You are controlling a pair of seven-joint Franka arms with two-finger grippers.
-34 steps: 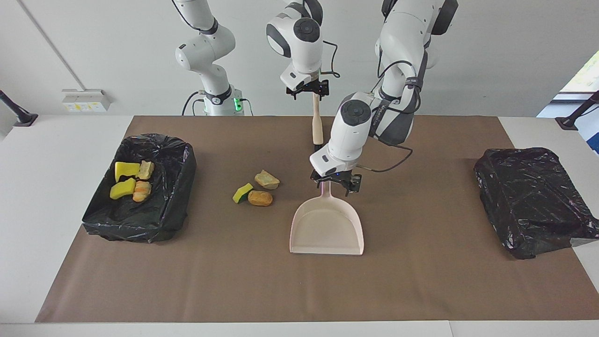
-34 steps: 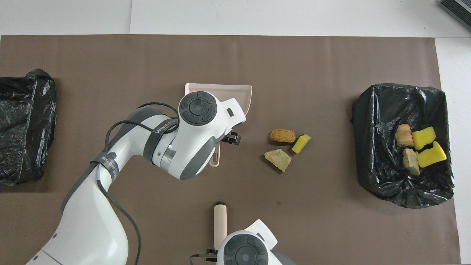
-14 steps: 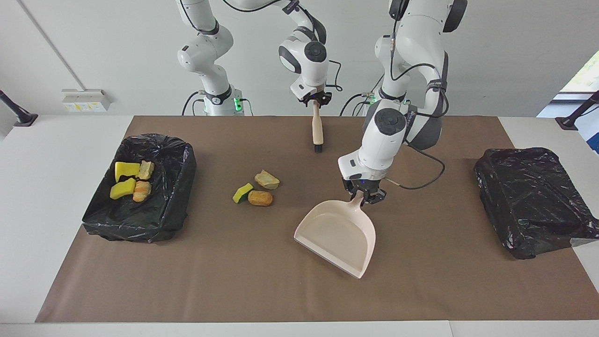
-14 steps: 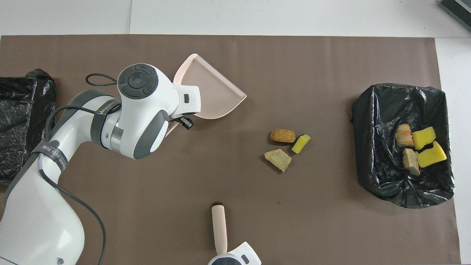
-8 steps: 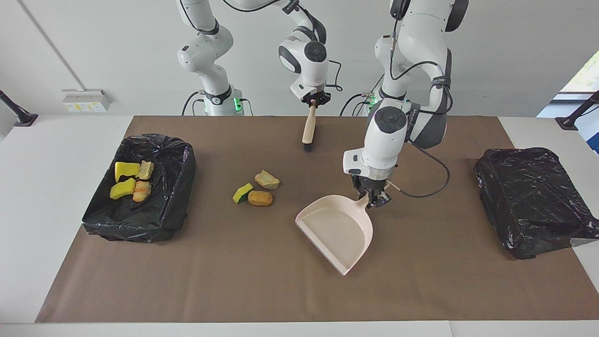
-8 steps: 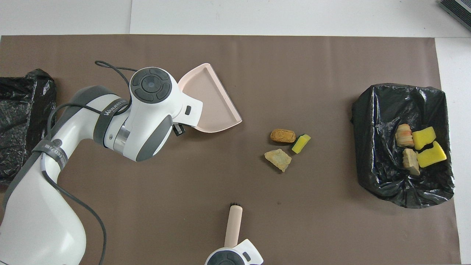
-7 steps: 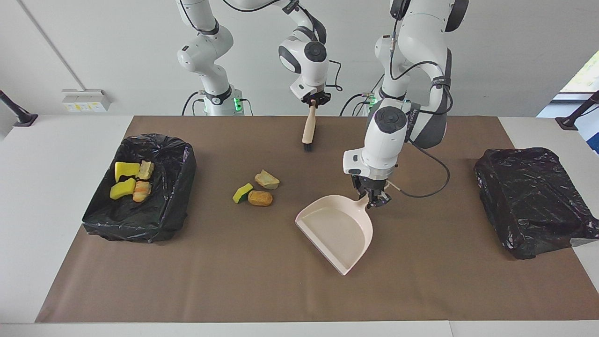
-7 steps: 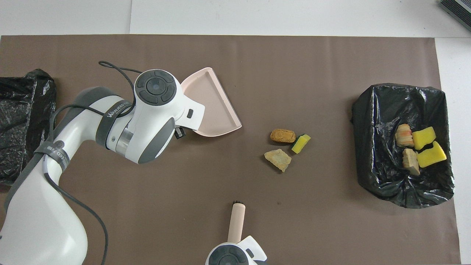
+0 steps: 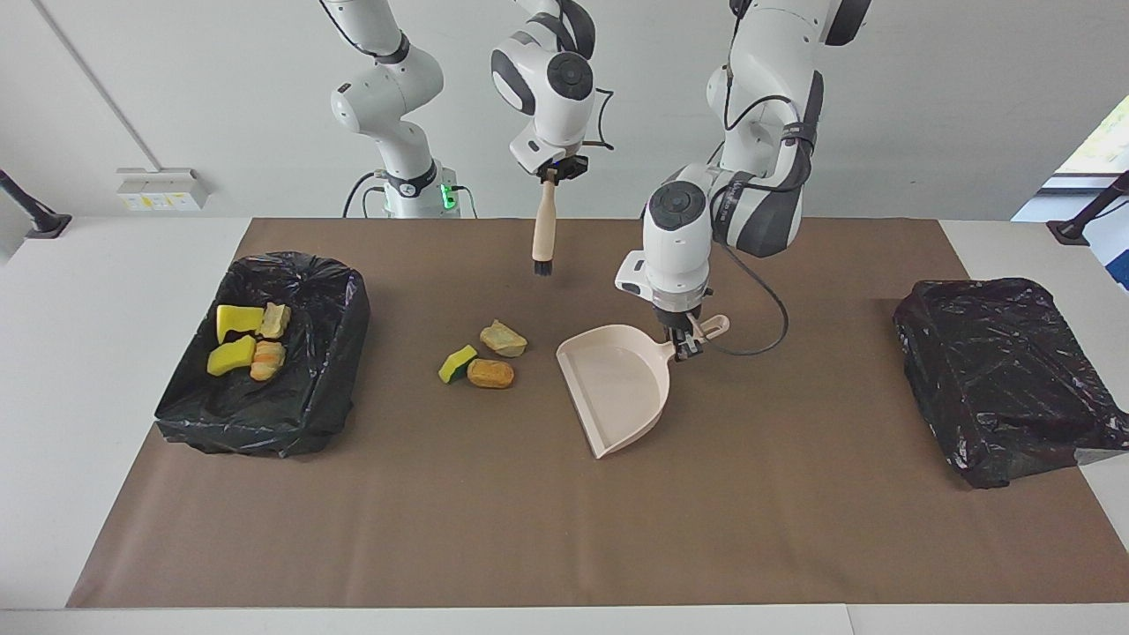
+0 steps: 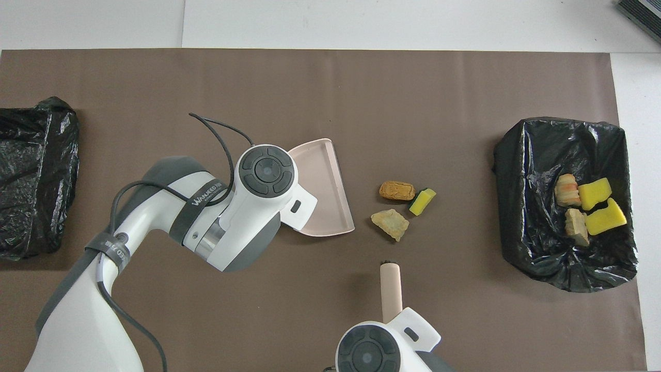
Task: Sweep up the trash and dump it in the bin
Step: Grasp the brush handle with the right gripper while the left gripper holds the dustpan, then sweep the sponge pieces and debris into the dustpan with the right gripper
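We see three trash scraps [image 9: 481, 357] loose on the brown mat [image 9: 794, 529]: a green-backed yellow sponge, a tan lump, an orange lump. Four more lie in the black-lined bin [image 9: 335, 309]. Our left gripper [image 9: 686, 346] clamps the pink dustpan [image 9: 617, 388] beside them; our right gripper [image 9: 550, 174] grips the raised brush [image 9: 544, 231].

The left end effector [image 9: 686, 346] points straight down over the middle of the bench, fingers clamped, its arm bent low at the elbow. The right end effector [image 9: 550, 174] hangs higher, over the bench's robot-side edge, fingers clamped too.
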